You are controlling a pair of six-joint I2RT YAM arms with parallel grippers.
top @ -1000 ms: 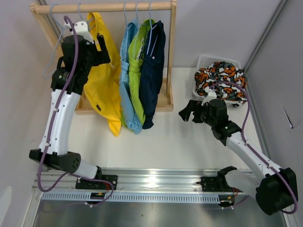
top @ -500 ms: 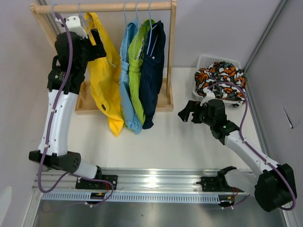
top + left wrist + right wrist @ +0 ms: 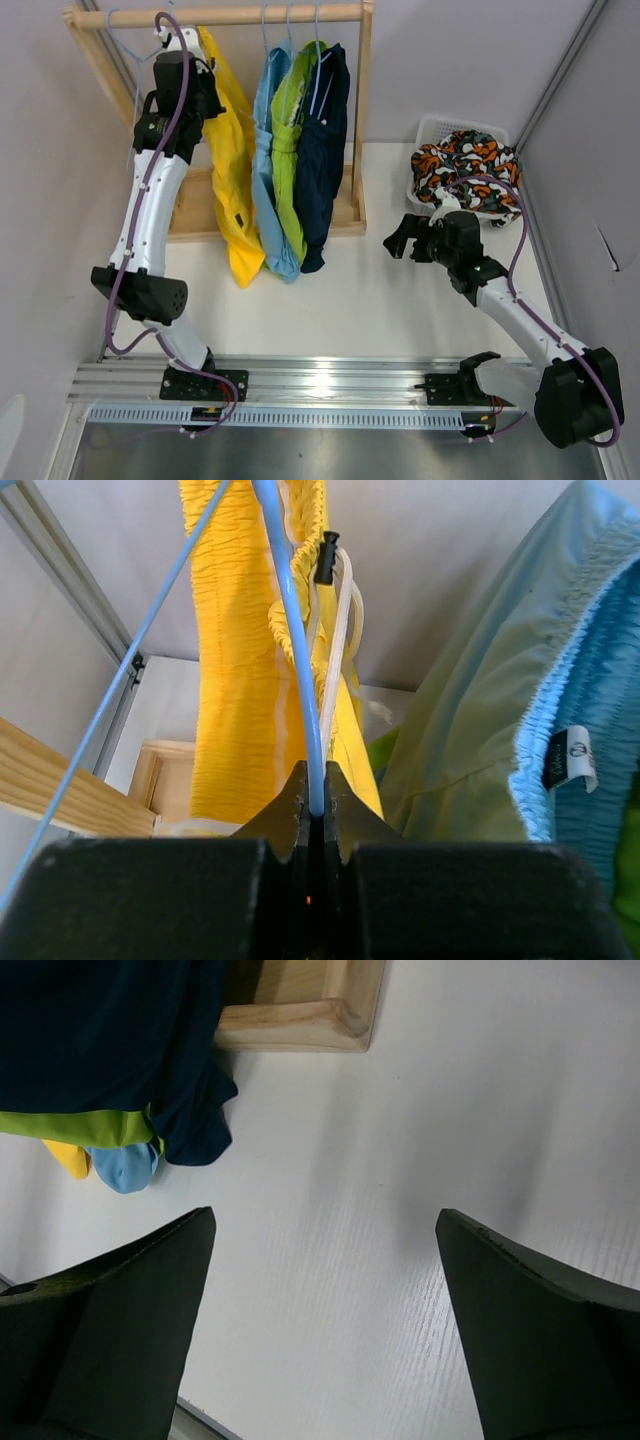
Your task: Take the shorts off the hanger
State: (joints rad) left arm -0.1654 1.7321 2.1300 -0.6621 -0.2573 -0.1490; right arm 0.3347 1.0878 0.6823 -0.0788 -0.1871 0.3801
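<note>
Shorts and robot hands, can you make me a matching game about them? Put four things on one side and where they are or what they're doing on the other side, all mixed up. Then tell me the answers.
Things:
1. yellow shorts
2. patterned shorts
3. left hand
4. right hand

Where or how:
A. piled in the white basket
B. wide open over the table
C. hanging from the wooden rack
D. shut on the blue hanger

Pairs: 1-C, 2-A, 3-D, 4-B.
</note>
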